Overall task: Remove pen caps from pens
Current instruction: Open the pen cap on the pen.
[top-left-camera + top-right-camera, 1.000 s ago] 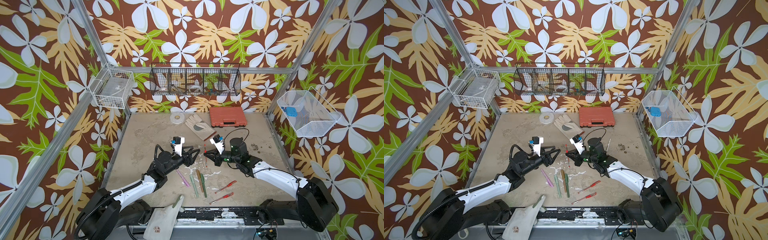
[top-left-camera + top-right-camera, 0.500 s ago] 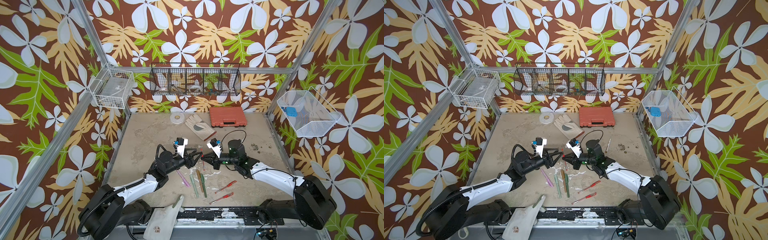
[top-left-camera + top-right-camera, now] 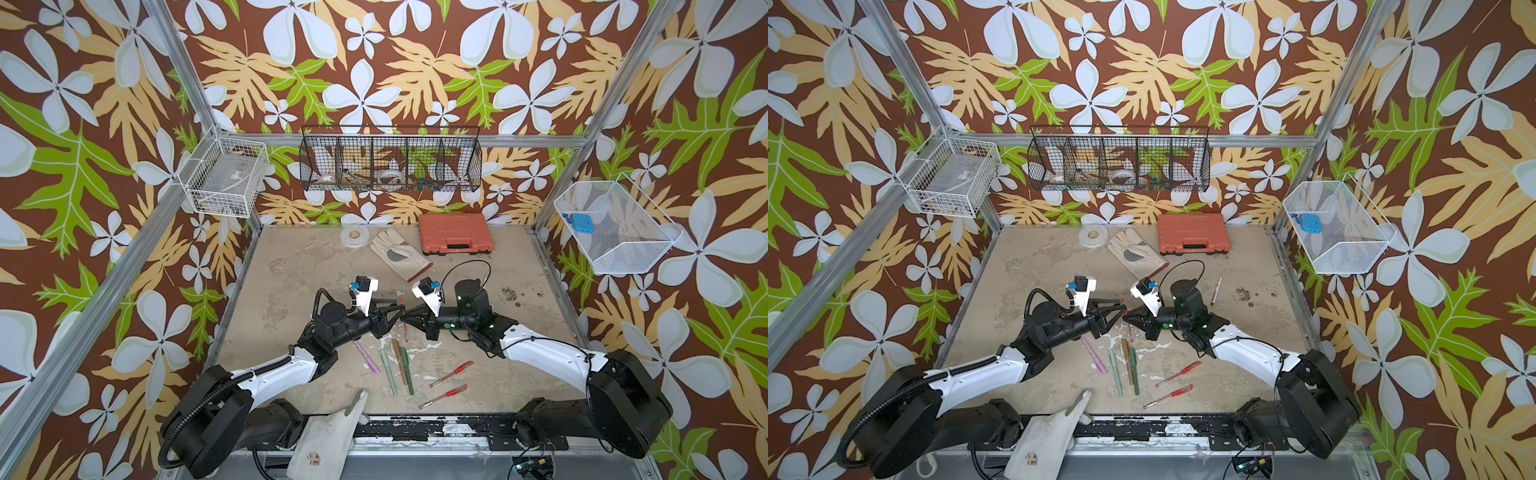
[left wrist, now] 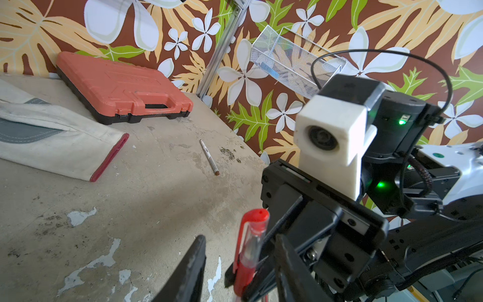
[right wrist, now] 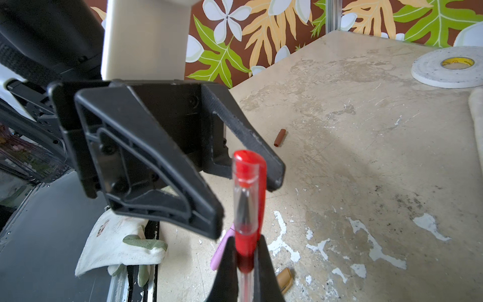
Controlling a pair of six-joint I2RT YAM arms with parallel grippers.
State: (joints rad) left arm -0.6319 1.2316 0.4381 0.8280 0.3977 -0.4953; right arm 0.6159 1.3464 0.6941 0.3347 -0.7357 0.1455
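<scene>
The red gel pen [image 5: 245,285] stood roughly upright, cap [image 5: 248,167] uppermost, pinched by the right claw [image 5: 245,251]; the left claw [image 4: 240,236], levelled opposite, straddled the cap, spread.

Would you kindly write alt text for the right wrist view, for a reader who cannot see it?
The right claw grips a capped red pen, while the open left claw brackets its cap. A brown cap and tape roll lie on the table beyond.

Bright, even light, soft shadows, wide-angle edge bending, blurred close foreground.
</scene>
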